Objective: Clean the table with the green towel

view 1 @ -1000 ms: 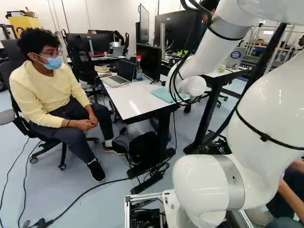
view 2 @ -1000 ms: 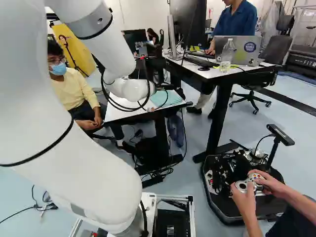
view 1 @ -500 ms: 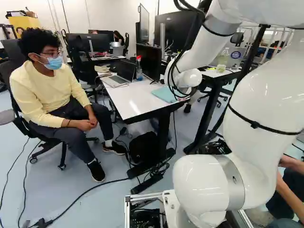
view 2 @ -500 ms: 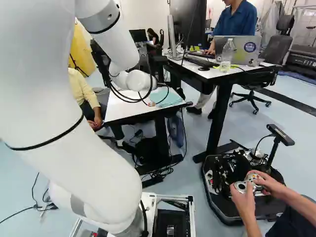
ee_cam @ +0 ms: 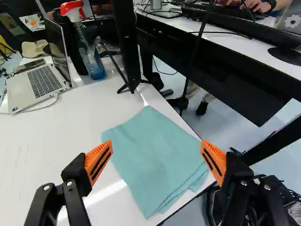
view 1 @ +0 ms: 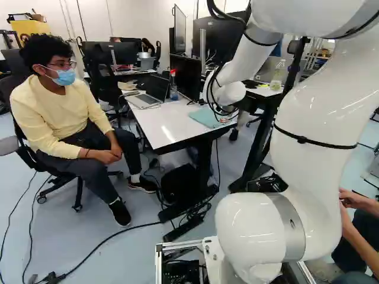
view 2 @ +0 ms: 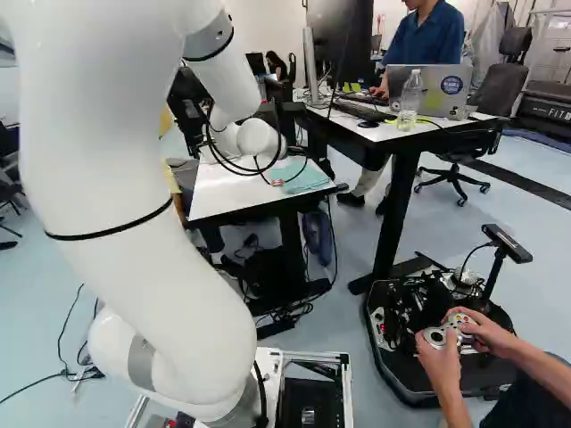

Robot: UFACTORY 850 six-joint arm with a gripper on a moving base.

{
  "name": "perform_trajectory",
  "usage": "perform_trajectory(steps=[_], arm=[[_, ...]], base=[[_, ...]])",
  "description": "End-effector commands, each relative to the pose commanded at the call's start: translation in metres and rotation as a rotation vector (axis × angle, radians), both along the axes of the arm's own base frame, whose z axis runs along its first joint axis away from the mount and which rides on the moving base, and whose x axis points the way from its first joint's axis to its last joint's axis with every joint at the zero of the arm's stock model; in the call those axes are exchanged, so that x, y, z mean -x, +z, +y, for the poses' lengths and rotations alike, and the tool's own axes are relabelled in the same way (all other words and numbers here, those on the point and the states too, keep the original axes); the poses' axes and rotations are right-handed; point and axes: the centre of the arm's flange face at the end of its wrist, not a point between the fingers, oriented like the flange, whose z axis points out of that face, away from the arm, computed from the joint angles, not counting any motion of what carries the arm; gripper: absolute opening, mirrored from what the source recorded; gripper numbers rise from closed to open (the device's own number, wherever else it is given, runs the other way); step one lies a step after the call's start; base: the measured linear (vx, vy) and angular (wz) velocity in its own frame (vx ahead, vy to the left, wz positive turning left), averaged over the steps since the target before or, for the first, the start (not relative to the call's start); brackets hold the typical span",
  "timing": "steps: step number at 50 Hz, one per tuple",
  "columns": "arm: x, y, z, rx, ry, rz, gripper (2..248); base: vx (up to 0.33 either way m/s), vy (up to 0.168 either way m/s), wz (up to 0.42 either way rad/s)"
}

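My gripper (view 2: 278, 182) shows only as a small orange-red bit beyond the white wrist in the right base view, over the green towel (view 2: 309, 176). In the wrist view the gripper (ee_cam: 156, 142) stands open, its orange pads wide apart with nothing held. The towel (ee_cam: 153, 162) lies folded flat on the white table (ee_cam: 70, 122), close to the table's edge, ahead of and between the fingers. Its layers show at the near corner. How high the fingers stand above it I cannot tell.
A laptop (ee_cam: 42, 82) and a spray bottle (ee_cam: 89, 54) stand farther back on the table, beside a monitor on a thin stand. A taller desk (view 2: 393, 132) adjoins to the right. A seated person (view 1: 65, 118) is left of the table. Another robot (view 2: 437, 334) stands at the right.
The arm has swung and reached farther forward, its wrist drawing away over the table's far side; the gripper has moved with it. Base, table and towel have stayed put.
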Motion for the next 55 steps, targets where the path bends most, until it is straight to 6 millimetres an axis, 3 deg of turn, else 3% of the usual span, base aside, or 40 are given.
perform_trajectory(steps=[35,55], arm=[[-0.062,-0.015,-0.005,-0.014,0.005,0.117,247],[-0.088,-0.022,-0.005,-0.020,0.009,0.174,247]], base=[[0.000,0.000,0.000],[0.000,0.000,0.000]])
